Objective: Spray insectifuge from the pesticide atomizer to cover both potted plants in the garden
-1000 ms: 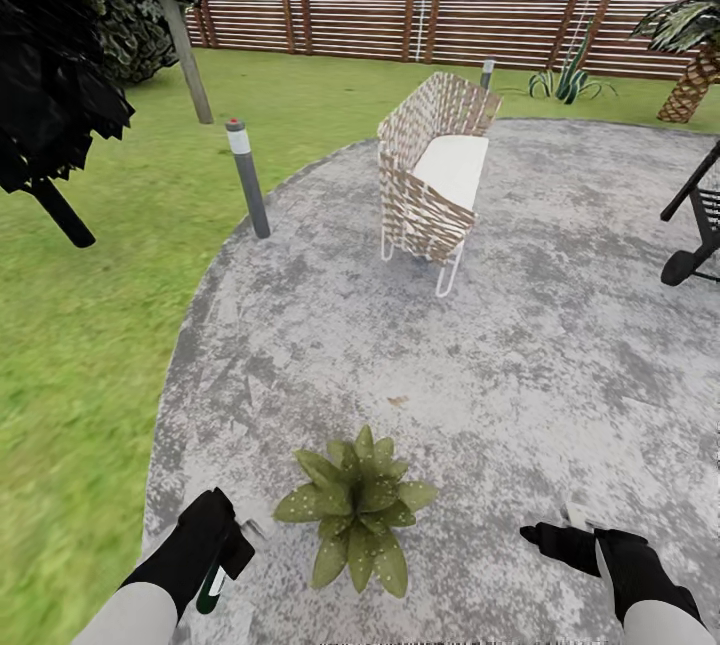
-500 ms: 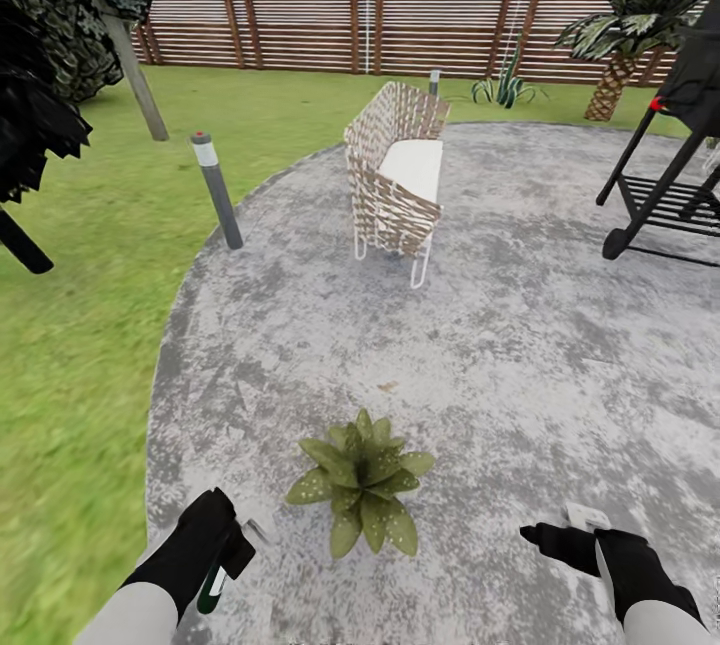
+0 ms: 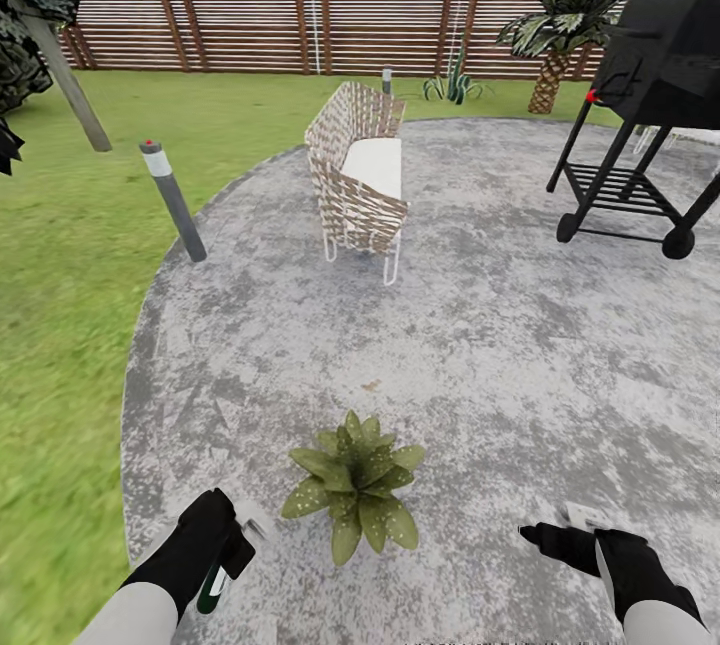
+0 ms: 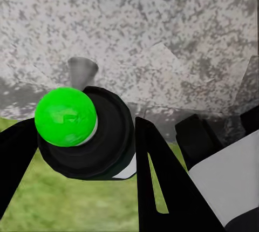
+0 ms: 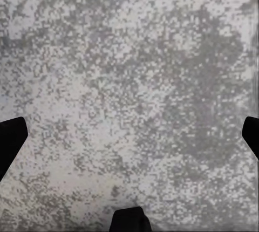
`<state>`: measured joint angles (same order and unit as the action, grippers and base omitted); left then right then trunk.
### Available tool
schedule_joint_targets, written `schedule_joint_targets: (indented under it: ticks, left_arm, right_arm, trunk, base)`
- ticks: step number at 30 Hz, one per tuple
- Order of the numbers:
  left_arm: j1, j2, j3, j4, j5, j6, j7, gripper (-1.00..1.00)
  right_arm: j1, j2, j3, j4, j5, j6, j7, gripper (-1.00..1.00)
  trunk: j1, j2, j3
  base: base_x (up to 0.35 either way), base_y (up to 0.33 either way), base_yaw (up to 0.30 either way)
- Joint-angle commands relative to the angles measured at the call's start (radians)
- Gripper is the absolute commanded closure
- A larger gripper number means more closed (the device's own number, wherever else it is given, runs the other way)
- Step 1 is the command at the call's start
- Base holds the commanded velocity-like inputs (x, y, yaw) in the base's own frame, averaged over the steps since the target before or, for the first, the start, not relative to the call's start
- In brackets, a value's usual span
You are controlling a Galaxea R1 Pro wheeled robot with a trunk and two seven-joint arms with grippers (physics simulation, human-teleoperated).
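Bottom left of the head view, the black left gripper [image 3: 232, 547] is clamped on the white-and-dark pesticide atomizer bottle [image 3: 214, 585], carried low so it's ready to spray, I'd guess. Bottom right, the black right gripper [image 3: 548, 535] has its fingers spread wide over bare grey patio paving [image 3: 500, 345], holding nothing. Between them sits one spotted green potted plant [image 3: 354, 488]. Further up: a woven wicker chair [image 3: 358, 175], black barbecue grill [image 3: 650, 95], brown slatted fence [image 3: 300, 30].

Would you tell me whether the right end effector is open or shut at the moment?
Open. In the right wrist view the right end effector has its dark fingertips at opposite edges, with nothing but speckled grey patio between them.
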<state>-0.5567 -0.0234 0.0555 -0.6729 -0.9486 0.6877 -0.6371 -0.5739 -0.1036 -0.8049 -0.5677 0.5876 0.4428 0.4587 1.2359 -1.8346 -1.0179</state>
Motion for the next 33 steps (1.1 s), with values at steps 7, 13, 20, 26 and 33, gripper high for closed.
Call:
schedule_joint_targets:
  ticks: [7,13,20,26,33]
  left_arm:
    - [0.0,-0.001,0.006,-0.002,-0.01,0.001,-0.01,1.0]
    - [0.0,-0.002,0.006,-0.002,-0.01,0.001,-0.01,1.0]
    - [0.0,-0.002,0.006,-0.002,-0.01,0.001,-0.01,1.0]
    - [0.0,-0.002,0.006,-0.002,-0.01,0.001,-0.01,1.0]
    - [0.0,-0.001,0.006,-0.002,-0.01,0.001,-0.01,1.0]
  right_arm:
    - [-0.001,0.001,-0.007,-0.001,0.011,0.002,0.009,-1.0]
    - [-0.001,0.001,-0.007,-0.001,0.01,0.002,0.009,-1.0]
    - [-0.001,0.001,-0.007,-0.001,0.011,0.002,0.009,-1.0]
    - [-0.001,0.001,-0.007,-0.001,0.011,0.002,0.009,-1.0]
    - [-0.001,0.001,-0.007,-0.001,0.011,0.002,0.009,-1.0]
  trunk:
    - [0.0,0.0,-0.001]
    - [0.0,0.0,-0.001]
    - [0.0,0.0,-0.001]
    - [0.0,0.0,-0.001]
    - [0.0,0.0,-0.001]
  base:
    - [0.001,0.215,-0.186]
    - [0.0,0.311,-0.051]
    - [0.0,0.313,-0.233]
    - [0.0,0.313,-0.288]
    - [0.0,0.309,-0.292]
